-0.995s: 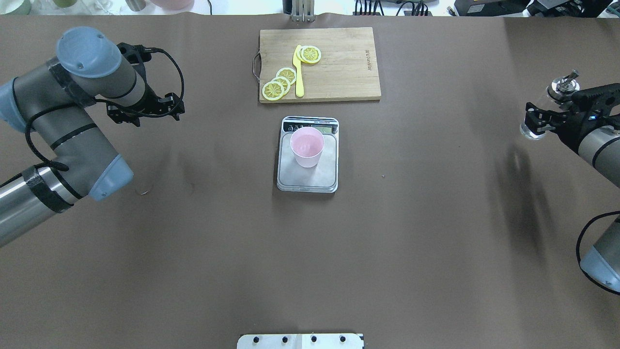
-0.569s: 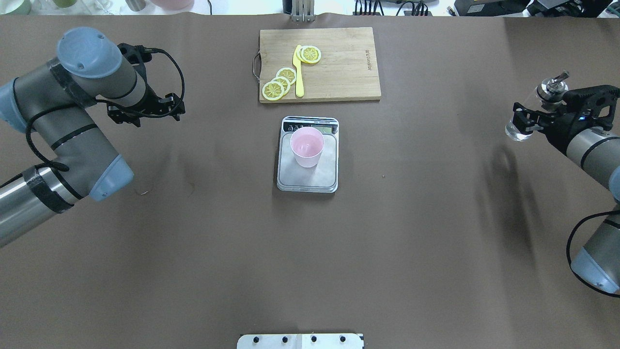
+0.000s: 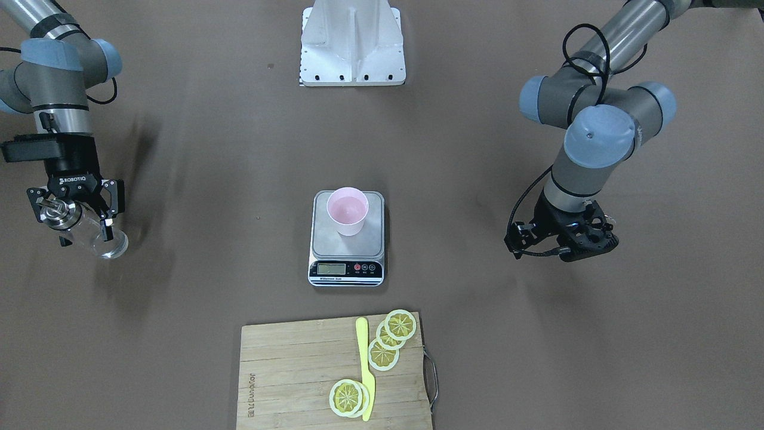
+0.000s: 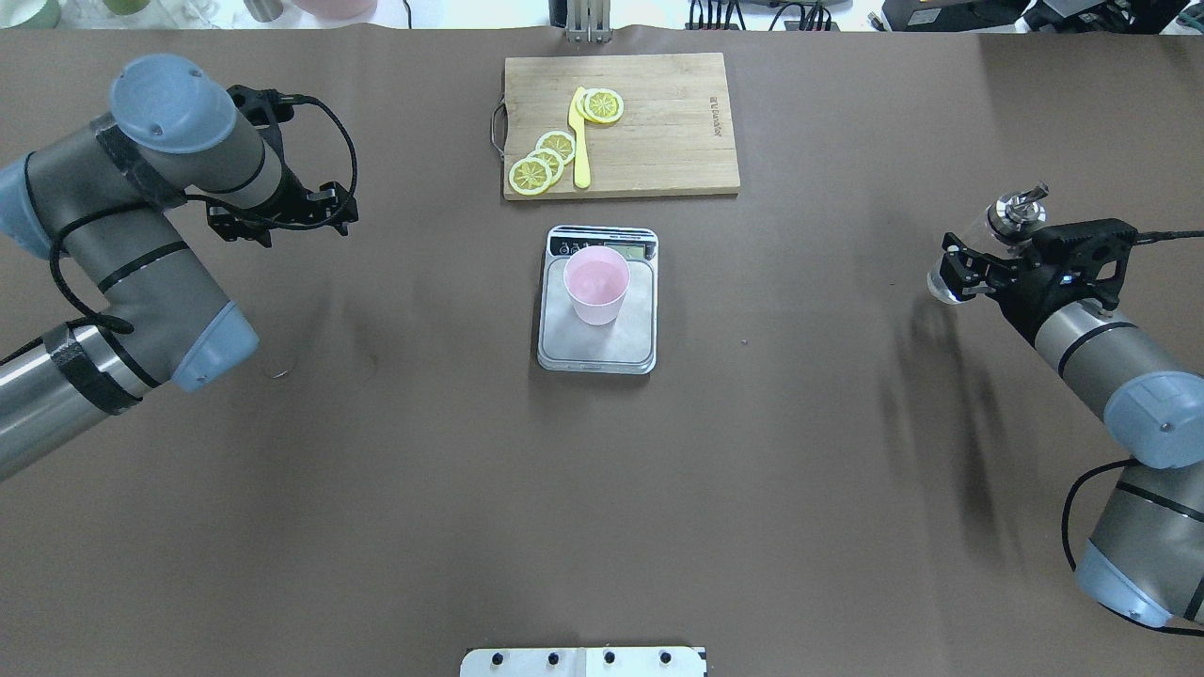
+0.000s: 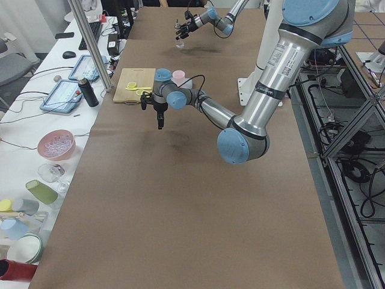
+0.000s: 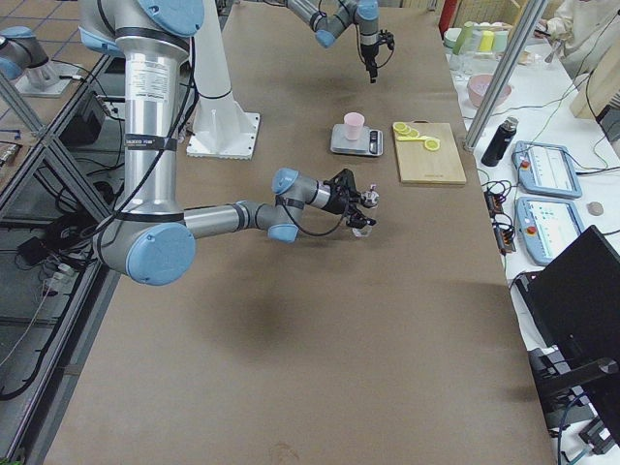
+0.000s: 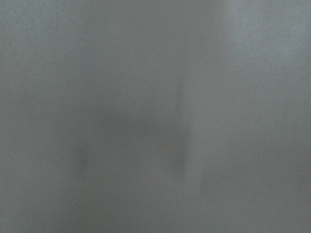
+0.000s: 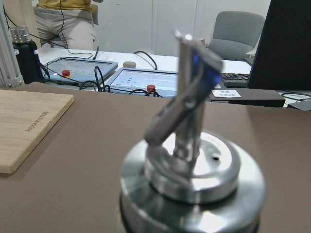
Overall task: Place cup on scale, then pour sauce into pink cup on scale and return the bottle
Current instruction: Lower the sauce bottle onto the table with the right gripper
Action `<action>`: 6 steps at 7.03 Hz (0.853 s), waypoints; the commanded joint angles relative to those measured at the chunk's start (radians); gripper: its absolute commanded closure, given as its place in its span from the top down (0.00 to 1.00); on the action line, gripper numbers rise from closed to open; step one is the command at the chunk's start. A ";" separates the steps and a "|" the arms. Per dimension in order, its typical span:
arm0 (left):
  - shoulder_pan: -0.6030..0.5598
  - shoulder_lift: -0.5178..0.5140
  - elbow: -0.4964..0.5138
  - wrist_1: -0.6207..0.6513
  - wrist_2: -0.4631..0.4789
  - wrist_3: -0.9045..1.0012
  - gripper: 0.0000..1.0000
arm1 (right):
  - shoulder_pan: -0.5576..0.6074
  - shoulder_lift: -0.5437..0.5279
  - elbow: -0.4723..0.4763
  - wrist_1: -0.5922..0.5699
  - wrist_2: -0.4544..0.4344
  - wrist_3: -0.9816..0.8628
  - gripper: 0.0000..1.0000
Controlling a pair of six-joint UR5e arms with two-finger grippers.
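Observation:
The pale pink cup stands upright on the silver-grey scale at the table's middle; it also shows in the front view on the scale. My right gripper is shut on the clear glass bottle and holds it tilted above the table, far right of the scale. Its metal pour-spout cap fills the right wrist view. In the front view the bottle hangs in that gripper. My left gripper is open and empty, hanging over bare table left of the scale.
A wooden cutting board with lemon slices and a yellow knife lies just beyond the scale. The robot's white base plate is at the near edge. The left wrist view shows only blurred brown table.
My right arm has carried the bottle leftwards, towards the scale, and a little nearer to the robot. The left arm, the cup and the scale have not moved.

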 commanded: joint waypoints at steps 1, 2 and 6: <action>0.000 0.001 0.000 0.000 0.000 0.000 0.98 | -0.040 0.001 -0.002 0.001 -0.067 0.001 0.00; 0.000 0.003 0.000 0.000 0.000 0.000 0.98 | -0.045 0.001 -0.002 0.003 -0.067 0.001 0.00; 0.000 0.004 0.004 0.000 0.000 0.002 0.98 | -0.101 0.006 -0.034 0.050 -0.123 0.001 0.00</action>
